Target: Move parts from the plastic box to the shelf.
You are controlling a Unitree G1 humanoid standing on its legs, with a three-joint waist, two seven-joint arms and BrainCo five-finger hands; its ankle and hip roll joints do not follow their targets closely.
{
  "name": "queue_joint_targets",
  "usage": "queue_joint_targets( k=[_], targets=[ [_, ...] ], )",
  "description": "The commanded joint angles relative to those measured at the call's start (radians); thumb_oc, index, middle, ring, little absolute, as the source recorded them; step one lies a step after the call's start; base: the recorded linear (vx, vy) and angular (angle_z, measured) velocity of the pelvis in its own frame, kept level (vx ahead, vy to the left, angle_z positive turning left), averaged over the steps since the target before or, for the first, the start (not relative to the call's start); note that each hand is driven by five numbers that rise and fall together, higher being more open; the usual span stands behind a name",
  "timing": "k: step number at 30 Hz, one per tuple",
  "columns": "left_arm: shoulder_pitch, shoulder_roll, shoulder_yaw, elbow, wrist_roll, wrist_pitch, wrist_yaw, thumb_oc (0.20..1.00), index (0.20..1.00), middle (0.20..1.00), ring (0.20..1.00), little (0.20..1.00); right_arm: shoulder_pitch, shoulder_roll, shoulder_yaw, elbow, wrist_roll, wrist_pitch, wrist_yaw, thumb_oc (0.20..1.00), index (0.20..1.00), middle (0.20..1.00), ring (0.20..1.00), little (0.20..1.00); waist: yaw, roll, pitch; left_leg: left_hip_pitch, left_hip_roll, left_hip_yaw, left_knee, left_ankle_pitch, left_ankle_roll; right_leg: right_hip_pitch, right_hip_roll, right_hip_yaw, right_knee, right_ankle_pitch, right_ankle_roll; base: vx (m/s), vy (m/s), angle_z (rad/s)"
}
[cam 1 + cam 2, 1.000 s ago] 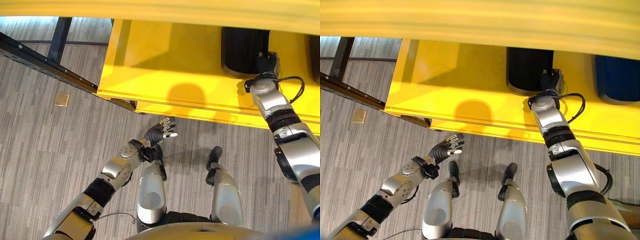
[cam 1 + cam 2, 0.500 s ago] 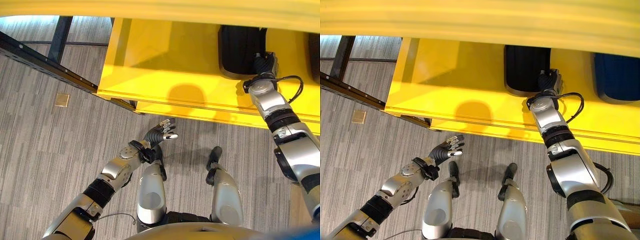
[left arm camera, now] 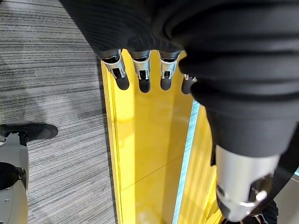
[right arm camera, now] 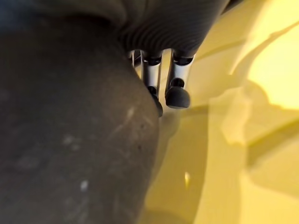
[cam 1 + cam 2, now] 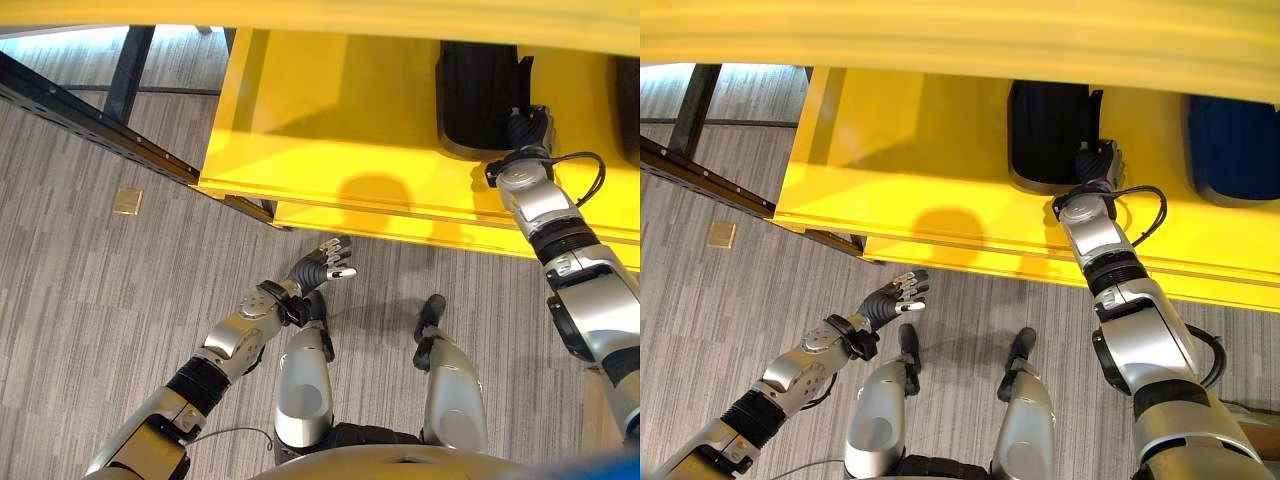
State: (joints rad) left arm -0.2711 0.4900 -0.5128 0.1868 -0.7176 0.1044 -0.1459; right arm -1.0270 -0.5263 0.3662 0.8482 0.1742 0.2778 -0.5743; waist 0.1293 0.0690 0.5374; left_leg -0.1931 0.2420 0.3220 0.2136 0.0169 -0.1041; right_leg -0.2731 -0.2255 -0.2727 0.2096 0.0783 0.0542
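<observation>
Yellow shelf [image 5: 930,130] w/ black part [image 5: 1045,120] & blue part [image 5: 1230,150] (grey striped carpet [image 5: 720,330] below).

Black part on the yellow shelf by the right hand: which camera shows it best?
The right eye view: the black part shows almost whole on the yellow shelf, with the right hand against its side. The left eye view shows the same, nearer the frame's corner. The right wrist view shows a dark close surface.

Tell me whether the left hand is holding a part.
No: the left hand hangs over the floor with relaxed fingers and nothing in them.
</observation>
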Motion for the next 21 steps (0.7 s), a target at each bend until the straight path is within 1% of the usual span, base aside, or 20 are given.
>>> queue_joint_targets(
  k=[1,6,13,18,21],
  targets=[
    [0.016,0.003,-0.046,-0.084,-0.009,-0.034,-0.008,1.0,1.0,1.0,1.0,1.0,-0.128,-0.029,0.024,0.002,0.032,-0.03,-0.03,0.2,0.2,0.2,0.2,0.2,0.03,0.023,-0.017,-0.037,0.006,-0.005,0.047,-0.009,0.013,-0.024,-0.088,-0.051,0.218,-0.139,0.089,0.0,0.0,0.0],
    [0.02,0.004,-0.05,-0.091,-0.015,-0.031,0.001,1.0,1.0,1.0,1.0,1.0,-0.125,-0.031,0.02,-0.003,0.027,-0.043,-0.043,0.2,0.2,0.2,0.2,0.2,0.03,0.023,-0.017,-0.039,0.006,-0.005,0.048,-0.011,0.014,-0.026,-0.09,-0.05,0.22,-0.139,0.09,0.0,0.0,0.0],
    [0.021,0.006,-0.058,-0.084,-0.016,-0.037,-0.002,1.0,1.0,1.0,1.0,1.0,-0.137,-0.035,0.025,0.002,0.017,-0.035,-0.052,0.2,0.2,0.2,0.2,0.2,0.032,0.024,-0.017,-0.04,0.008,-0.005,0.053,-0.011,0.013,-0.024,-0.092,-0.053,0.22,-0.138,0.091,0.0,0.0,0.0],
    [0.022,0.007,-0.061,-0.09,-0.017,-0.03,0.002,1.0,1.0,1.0,1.0,1.0,-0.146,-0.039,0.03,-0.002,0.013,-0.021,-0.055,0.2,0.2,0.2,0.2,0.2,0.032,0.025,-0.017,-0.04,0.01,-0.004,0.054,-0.011,0.013,-0.024,-0.095,-0.054,0.223,-0.138,0.093,0.0,0.0,0.0],
    [0.018,0.005,-0.064,-0.088,-0.018,-0.025,0.003,1.0,1.0,1.0,1.0,1.0,-0.156,-0.043,0.033,0.007,0.029,-0.023,-0.052,0.2,0.2,0.2,0.2,0.2,0.032,0.024,-0.017,-0.044,0.011,-0.005,0.058,-0.012,0.013,-0.028,-0.096,-0.053,0.226,-0.138,0.092,0.0,0.0,0.0]
  ],
)
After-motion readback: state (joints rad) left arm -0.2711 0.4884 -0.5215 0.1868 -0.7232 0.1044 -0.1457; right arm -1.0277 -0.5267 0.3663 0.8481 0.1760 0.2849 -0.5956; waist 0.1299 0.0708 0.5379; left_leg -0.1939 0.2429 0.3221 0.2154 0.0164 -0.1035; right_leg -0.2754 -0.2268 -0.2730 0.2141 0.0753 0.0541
